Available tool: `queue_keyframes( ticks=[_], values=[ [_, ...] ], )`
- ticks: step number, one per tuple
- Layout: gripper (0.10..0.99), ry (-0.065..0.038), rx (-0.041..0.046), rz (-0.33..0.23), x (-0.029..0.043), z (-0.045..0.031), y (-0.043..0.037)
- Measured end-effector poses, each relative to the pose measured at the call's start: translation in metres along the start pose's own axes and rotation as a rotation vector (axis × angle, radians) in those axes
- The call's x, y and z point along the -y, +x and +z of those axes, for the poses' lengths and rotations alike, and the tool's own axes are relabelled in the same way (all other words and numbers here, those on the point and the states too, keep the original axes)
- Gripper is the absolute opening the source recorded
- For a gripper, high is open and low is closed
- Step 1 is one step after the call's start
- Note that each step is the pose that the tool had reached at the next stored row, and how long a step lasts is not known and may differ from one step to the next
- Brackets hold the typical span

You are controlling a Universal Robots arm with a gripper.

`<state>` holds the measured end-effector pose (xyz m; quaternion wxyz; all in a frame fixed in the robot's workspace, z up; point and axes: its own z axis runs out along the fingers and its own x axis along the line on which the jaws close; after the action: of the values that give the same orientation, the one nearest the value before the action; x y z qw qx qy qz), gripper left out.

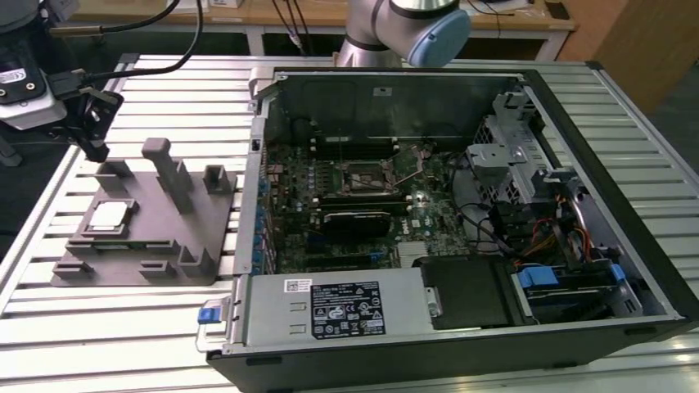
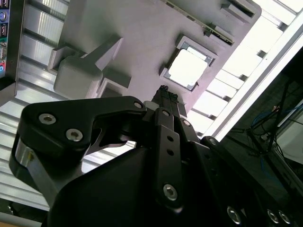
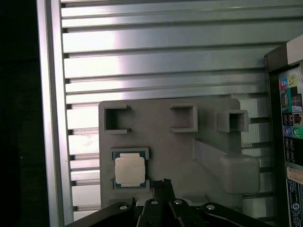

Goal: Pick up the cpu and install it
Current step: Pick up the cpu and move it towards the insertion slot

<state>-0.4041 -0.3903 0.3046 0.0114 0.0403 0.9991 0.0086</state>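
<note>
- Just beyond the gripper [image 1: 96, 152] tips, near but not touching: the cpu [image 1: 107, 217], lying flat in a square pocket of the grey fixture [image 1: 213, 225], pale metal top up.
- Fingers pressed together, clamped on nothing. Hovering over the fixture's edge nearest the cpu.
- Same closeness in both wrist views — cpu [image 3: 129, 171] apart from the tips.
- Well away from the gripper, past the fixture: an open computer case [image 1: 656, 286] and its motherboard [image 1: 361, 192], on the slatted table [image 1: 164, 90].

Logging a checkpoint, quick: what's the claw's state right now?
Claw: closed, holding nothing; the cpu lies in the grey fixture.
</note>
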Motion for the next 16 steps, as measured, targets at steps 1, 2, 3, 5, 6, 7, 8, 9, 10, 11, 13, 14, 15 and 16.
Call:
queue_keyframes(
  ticks=[1, 2, 3, 5, 6, 7, 8, 9, 10, 11, 13, 14, 15, 16],
  values=[
    [0.106, 0.000, 0.0000, 0.000, 0.0000, 0.0002, 0.0000],
    [0.106, 0.000, 0.0000, 0.000, 0.0000, 0.0002, 0.0000],
    [0.106, 0.000, 0.0000, 0.000, 0.0000, 0.0003, 0.0000],
    [0.106, 0.000, 0.0000, 0.000, 0.0000, 0.0003, 0.0000],
    [0.106, 0.000, 0.0000, 0.000, 0.0000, 0.0003, 0.0000],
    [0.106, 0.000, 0.0000, 0.000, 0.0000, 0.0004, 0.0000],
    [0.106, 0.000, 0.0001, 0.000, 0.0000, 0.0004, 0.0000],
    [0.106, 0.000, 0.0003, 0.000, 0.0000, 0.0009, 0.0001],
    [0.106, 0.000, 0.0005, 0.000, 0.0000, 0.0016, 0.0001],
    [0.106, 0.000, 0.0002, 0.000, 0.0001, 0.0023, 0.0002],
    [0.106, 0.000, -0.0001, 0.000, 0.0003, 0.0046, 0.0006],
    [0.106, 0.000, -0.0001, 0.000, 0.0005, 0.0059, 0.0007],
    [0.106, 0.000, -0.0002, 0.000, 0.0009, 0.0072, 0.0009],
    [0.106, 0.000, -0.0003, 0.000, 0.0013, 0.0085, 0.0009]
  ],
)
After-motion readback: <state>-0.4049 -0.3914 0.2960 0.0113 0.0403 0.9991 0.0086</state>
